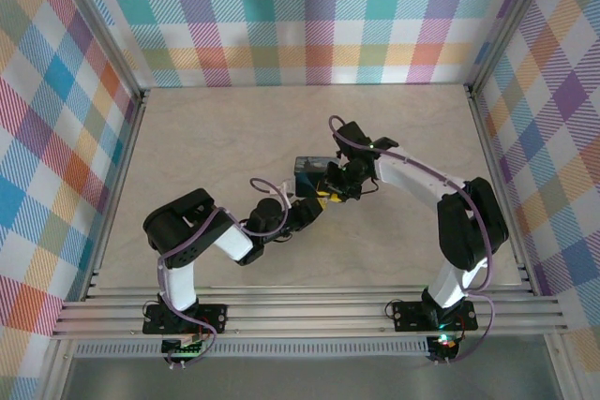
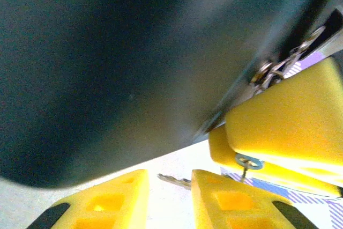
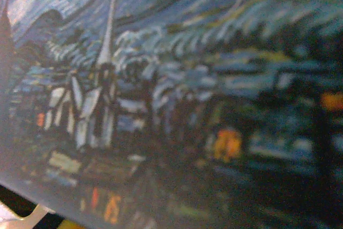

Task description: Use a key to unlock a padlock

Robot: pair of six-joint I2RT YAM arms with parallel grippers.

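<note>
In the left wrist view a small silver key (image 2: 172,180) pokes out from behind one of my left gripper's (image 2: 169,187) yellow fingers, over the table. Those fingers stand apart, and nothing is pinched between them. Just beyond, the right gripper's yellow fingers (image 2: 289,116) press together, with a small silver ring (image 2: 248,161) caught at their seam. A silver chain (image 2: 276,68) hangs at the edge of the dark tin (image 2: 107,68). From above, the left gripper (image 1: 314,208) and right gripper (image 1: 330,192) meet beside the blue painted tin (image 1: 307,168). The padlock is hidden.
The tin's starry-night painting (image 3: 171,79) sits blurred right against the right wrist camera. Bare wooden table (image 1: 216,138) lies around the tin. It is walled by aluminium rails (image 1: 309,311) and checked cloth panels (image 1: 56,119).
</note>
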